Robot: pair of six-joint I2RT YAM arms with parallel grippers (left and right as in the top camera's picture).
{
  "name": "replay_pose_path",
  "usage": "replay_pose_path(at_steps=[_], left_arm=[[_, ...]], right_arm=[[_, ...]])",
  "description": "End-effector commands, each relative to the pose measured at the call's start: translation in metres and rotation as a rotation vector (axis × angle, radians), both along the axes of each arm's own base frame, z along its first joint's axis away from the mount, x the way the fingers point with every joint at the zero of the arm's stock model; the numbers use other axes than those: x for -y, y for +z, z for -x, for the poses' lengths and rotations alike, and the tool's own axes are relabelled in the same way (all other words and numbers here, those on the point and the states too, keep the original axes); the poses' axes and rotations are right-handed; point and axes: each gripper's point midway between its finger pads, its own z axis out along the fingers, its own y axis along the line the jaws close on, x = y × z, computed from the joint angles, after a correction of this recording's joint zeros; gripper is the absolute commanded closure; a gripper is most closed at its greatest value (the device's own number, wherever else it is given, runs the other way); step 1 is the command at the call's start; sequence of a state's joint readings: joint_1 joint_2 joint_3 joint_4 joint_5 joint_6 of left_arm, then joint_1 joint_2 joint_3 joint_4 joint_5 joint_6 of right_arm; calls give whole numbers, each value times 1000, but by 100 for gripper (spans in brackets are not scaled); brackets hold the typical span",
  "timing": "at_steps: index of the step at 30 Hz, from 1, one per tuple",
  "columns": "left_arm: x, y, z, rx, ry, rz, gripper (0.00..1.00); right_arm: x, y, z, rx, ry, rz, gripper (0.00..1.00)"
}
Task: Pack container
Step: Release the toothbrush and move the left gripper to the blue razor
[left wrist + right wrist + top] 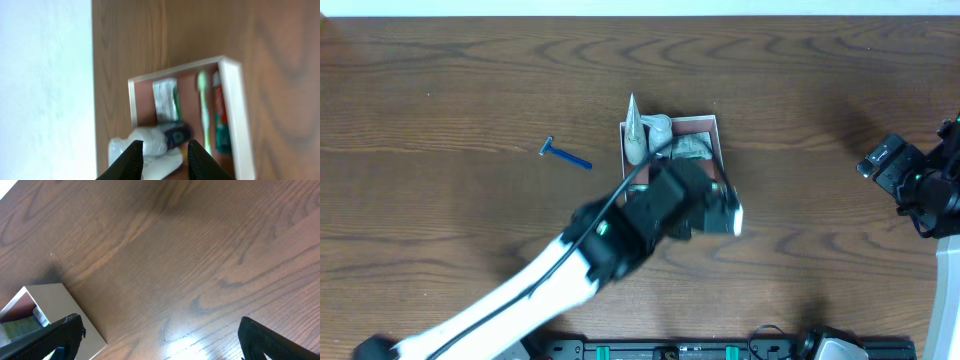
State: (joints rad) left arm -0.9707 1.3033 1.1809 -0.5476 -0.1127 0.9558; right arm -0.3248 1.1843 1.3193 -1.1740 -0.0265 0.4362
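Container [717, 135] first: where does it sit, and why there?
— Centre of the counter [470, 80], a little above the middle of the overhead frame, where either arm could plausibly reach it. Its walls are low, so things can go in from above.

What is the left tool [165, 162] doing over it?
— It hangs above the box's lower right part in the overhead frame, fingers apart, gripping nothing. Beneath them in the wrist view a white tube [150, 142] lies across the wall, partly outside. I judge it needs nudging in. A toothbrush [202, 107] and toothpaste [220, 120] lie side by side along the right wall, which leaves room for more.

And the right tool [160, 325]?
— Spread wide and empty at the right edge of the overhead frame, well apart from the box, likely parked out of the way. The blue razor [565, 155], on the counter left of the box, looks like the next item.
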Motion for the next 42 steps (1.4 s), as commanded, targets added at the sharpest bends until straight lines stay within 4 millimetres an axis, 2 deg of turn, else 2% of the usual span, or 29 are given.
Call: replay_pose_path(at_steps=[1, 2, 3, 6, 9, 10, 11, 14, 16, 19, 22, 26, 28, 35, 38, 42], left_arm=[[-2, 42, 19, 19, 42, 136, 47], [-8, 51, 18, 18, 96, 181, 30], [-19, 60, 12, 23, 176, 227, 17], [-63, 80, -17, 48, 479, 362, 11], [-124, 95, -50, 76, 869, 559, 3], [-148, 97, -59, 80, 1010, 643, 0], [-167, 97, -65, 75, 1118, 710, 1], [-206, 88, -77, -9, 1386, 954, 2], [-210, 74, -78, -147, 1463, 1051, 2], [-202, 56, -76, -281, 1461, 1023, 2], [-209, 40, -77, -275, 1517, 962, 2], [-235, 22, -95, -250, 1769, 1116, 2], [-241, 4, -107, -305, 1850, 1143, 2], [-242, -69, -138, -622, 2019, 989, 2], [-244, -88, -146, -694, 2093, 895, 2], [-242, -98, -154, -740, 2146, 800, 2]], right_arm=[[3, 6, 0, 17, -14, 4, 1], [3, 6, 0, 17, -14, 4, 1], [3, 6, 0, 17, -14, 4, 1], [3, 6, 0, 17, -14, 4, 1], [3, 6, 0, 18, -14, 4, 1], [3, 6, 0, 18, -14, 4, 1], [3, 6, 0, 17, -14, 4, 1], [3, 6, 0, 18, -14, 4, 1], [3, 6, 0, 17, -14, 4, 1], [3, 6, 0, 17, -14, 4, 1], [3, 6, 0, 17, -14, 4, 1], [3, 6, 0, 17, -14, 4, 1], [3, 6, 0, 18, -14, 4, 1], [3, 6, 0, 17, -14, 4, 1], [3, 6, 0, 17, -14, 4, 1], [3, 6, 0, 17, -14, 4, 1]])
